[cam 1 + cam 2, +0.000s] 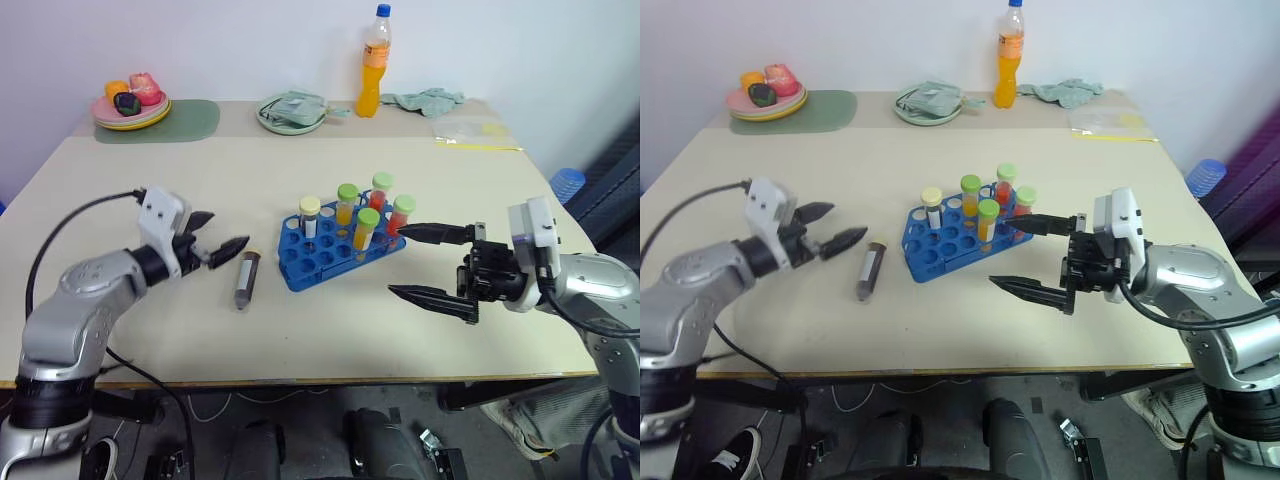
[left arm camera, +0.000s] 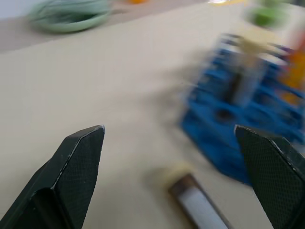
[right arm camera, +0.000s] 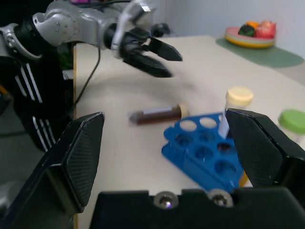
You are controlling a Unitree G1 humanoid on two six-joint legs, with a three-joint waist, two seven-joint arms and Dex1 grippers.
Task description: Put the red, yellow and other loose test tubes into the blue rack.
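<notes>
One loose tube [image 1: 245, 279] lies left of centre beside the rack [image 1: 330, 252]; the spread, empty left claw [image 1: 219, 244] should descend and pinch it.

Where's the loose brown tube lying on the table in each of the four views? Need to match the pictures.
Left eye view: loose brown tube lies flat on the table, just left of the blue rack.
Right eye view: same spot, tube left of the rack.
Left wrist view: low in the picture, between the fingers.
Right wrist view: mid-picture, beyond the rack.
Shared landmark: the blue rack.
</notes>
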